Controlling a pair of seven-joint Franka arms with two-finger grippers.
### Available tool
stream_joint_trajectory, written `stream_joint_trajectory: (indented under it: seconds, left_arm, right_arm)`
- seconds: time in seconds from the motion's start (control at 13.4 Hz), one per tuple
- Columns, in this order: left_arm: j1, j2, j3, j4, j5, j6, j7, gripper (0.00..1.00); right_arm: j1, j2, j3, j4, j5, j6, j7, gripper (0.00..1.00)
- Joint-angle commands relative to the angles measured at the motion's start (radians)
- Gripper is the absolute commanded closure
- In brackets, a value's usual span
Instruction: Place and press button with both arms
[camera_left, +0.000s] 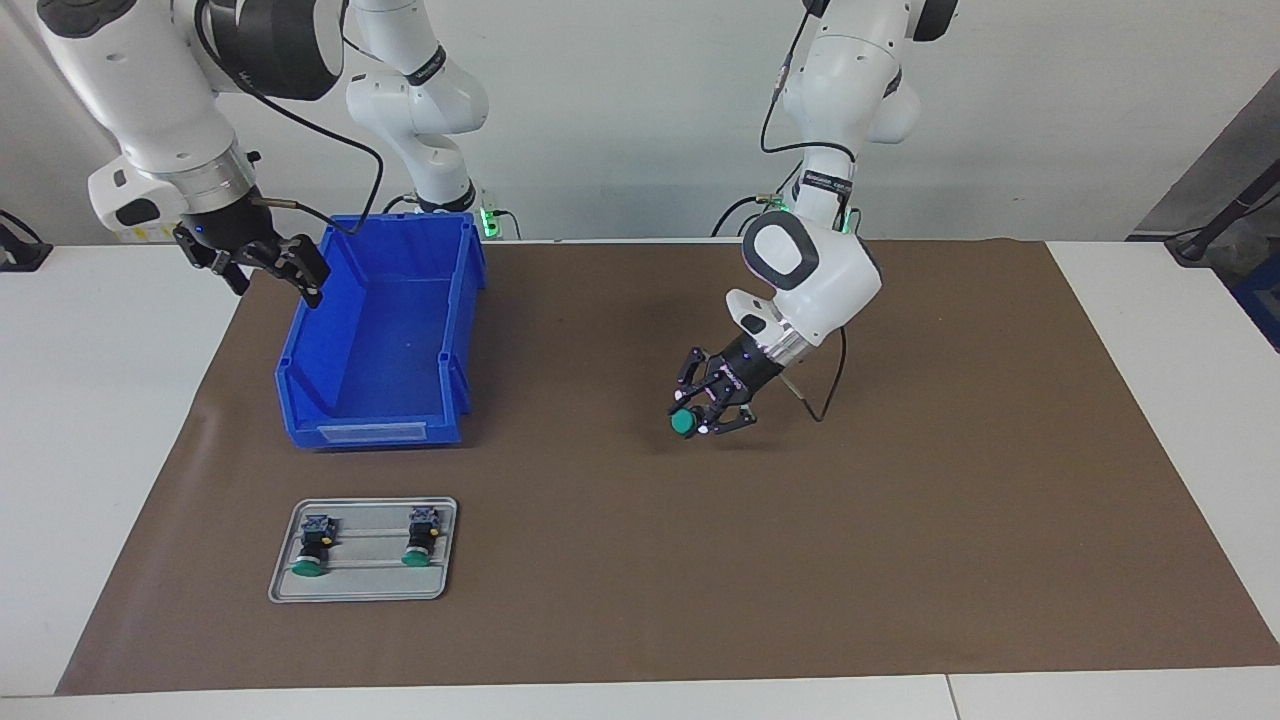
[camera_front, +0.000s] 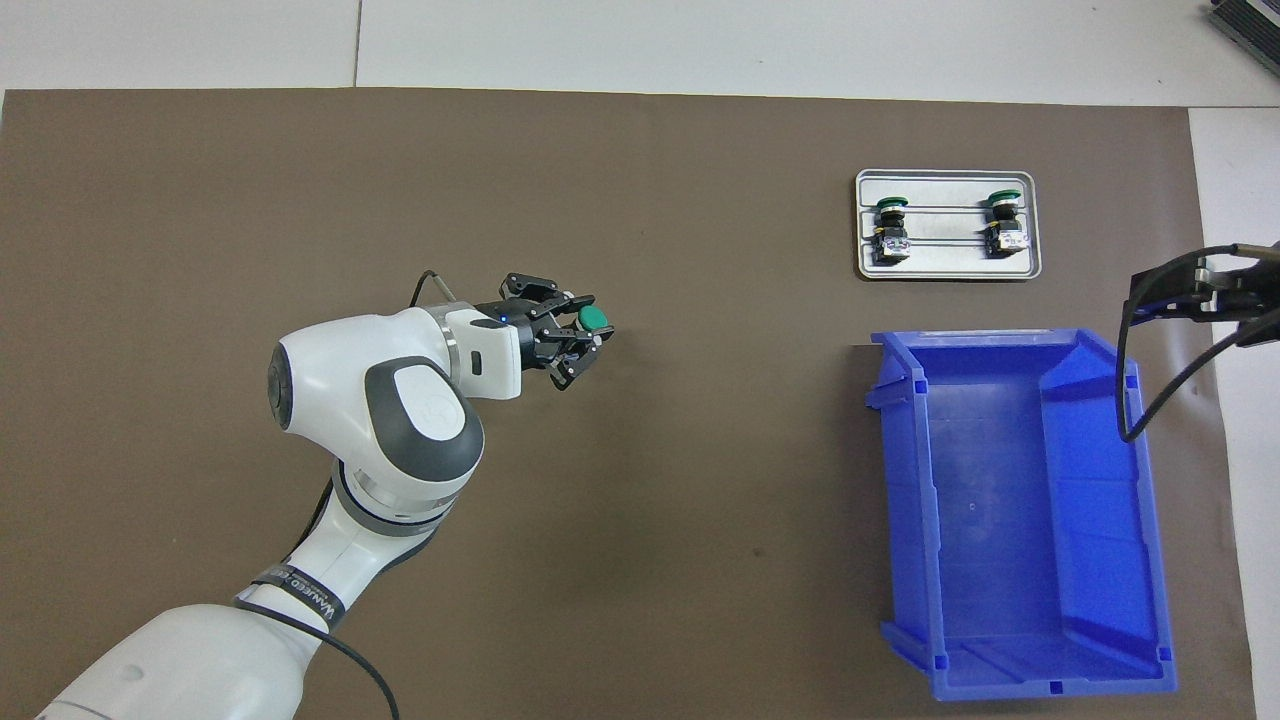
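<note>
One button (camera_left: 684, 424) (camera_front: 594, 319), green cap pointing away from the robots, is held in my left gripper (camera_left: 703, 418) (camera_front: 578, 336). That gripper is shut on its black body, tilted low over the middle of the brown mat. Two more buttons (camera_left: 312, 545) (camera_left: 421, 536) lie side by side on a grey tray (camera_left: 365, 590) (camera_front: 948, 260). My right gripper (camera_left: 275, 280) (camera_front: 1195, 295) hangs open and empty in the air beside the blue bin, over the mat's edge at the right arm's end.
An empty blue bin (camera_left: 300, 350) (camera_front: 1010, 500) stands on the mat between the tray and the right arm's base. The brown mat (camera_left: 900, 560) covers most of the white table. A black cable loops from the right wrist over the bin's rim.
</note>
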Motion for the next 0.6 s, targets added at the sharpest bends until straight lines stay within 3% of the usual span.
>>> stream_joint_trajectory:
  seconds: [0.0, 0.52]
  left_arm:
    - [0.057, -0.037, -0.007, -0.051, -0.164, -0.089, 0.204, 1.00]
    - [0.150, -0.040, -0.004, -0.136, -0.416, -0.365, 0.486, 1.00]
  right_arm:
    - [-0.011, -0.028, 0.005, -0.033, -0.010, 0.011, -0.025, 0.00]
    - [-0.011, -0.028, 0.004, -0.033, -0.010, 0.011, -0.025, 0.00]
